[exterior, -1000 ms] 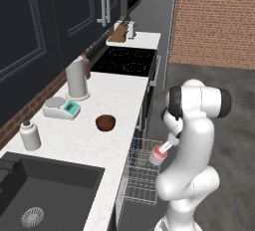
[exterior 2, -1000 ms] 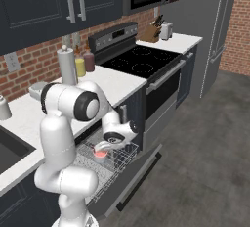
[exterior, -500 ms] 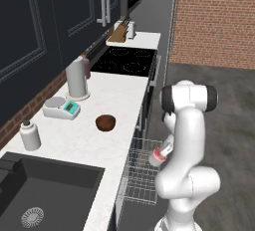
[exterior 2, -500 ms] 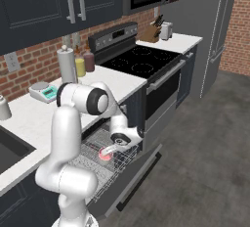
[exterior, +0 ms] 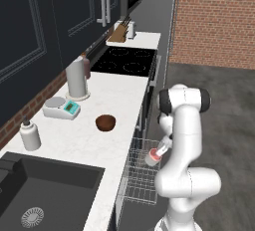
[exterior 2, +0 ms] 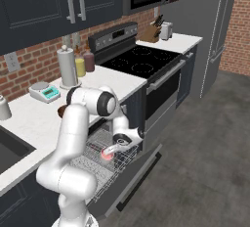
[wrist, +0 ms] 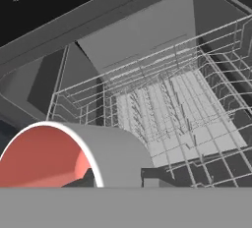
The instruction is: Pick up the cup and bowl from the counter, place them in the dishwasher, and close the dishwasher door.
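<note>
The end effector (exterior 2: 113, 148) is closed narrowly on the cup (exterior 2: 106, 153), gripping its wall so that the cup hangs somewhat tilted, opening up. In the hand view the cup (wrist: 74, 156) shows its salmon-red inside at the lower left, with one dark finger inside the rim. The cup (exterior: 153, 157) hangs just above the silver wire rack (exterior: 142, 175) of the dishwasher (exterior 2: 105, 172), which is pulled out over the lowered dishwasher door (exterior 2: 139, 174). The bowl (exterior: 105, 122) sits upright on the white tabletop (exterior: 114, 95), well apart from the arm, near a small scale (exterior: 61, 108) and a tall grey canister (exterior: 75, 78). A white soap bottle (exterior: 30, 135) stands beside the black sink (exterior: 42, 190).
</note>
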Robot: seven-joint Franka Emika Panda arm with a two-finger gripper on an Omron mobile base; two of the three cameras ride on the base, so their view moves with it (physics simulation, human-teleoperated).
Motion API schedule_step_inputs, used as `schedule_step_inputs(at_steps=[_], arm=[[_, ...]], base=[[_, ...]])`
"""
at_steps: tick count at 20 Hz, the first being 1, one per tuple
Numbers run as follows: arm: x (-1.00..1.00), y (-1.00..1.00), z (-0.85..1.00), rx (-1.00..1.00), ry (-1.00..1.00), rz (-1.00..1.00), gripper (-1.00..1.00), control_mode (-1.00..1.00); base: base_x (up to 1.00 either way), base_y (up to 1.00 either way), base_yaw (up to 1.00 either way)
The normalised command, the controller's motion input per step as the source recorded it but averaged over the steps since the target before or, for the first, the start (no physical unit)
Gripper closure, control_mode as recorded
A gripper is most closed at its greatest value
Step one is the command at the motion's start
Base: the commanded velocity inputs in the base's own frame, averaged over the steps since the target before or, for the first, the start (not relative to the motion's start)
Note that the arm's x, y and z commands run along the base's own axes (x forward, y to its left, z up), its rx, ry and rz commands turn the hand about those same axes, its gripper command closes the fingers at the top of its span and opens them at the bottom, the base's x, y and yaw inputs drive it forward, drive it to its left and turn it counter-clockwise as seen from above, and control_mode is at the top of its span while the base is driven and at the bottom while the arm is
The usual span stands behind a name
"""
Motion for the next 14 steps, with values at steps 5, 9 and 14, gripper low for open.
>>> schedule_step_inputs(at_steps=[5,9,14], arm=[[0.08,0.29,-0.61,0.00,0.00,0.00,1.00,-1.00],[0.07,0.21,-0.52,0.00,0.00,0.00,1.00,-1.00],[0.06,0.01,-0.49,0.00,0.00,0.00,1.00,-1.00]], base=[[0.00,0.00,0.00],[0.00,0.00,0.00],[0.00,0.00,0.00]])
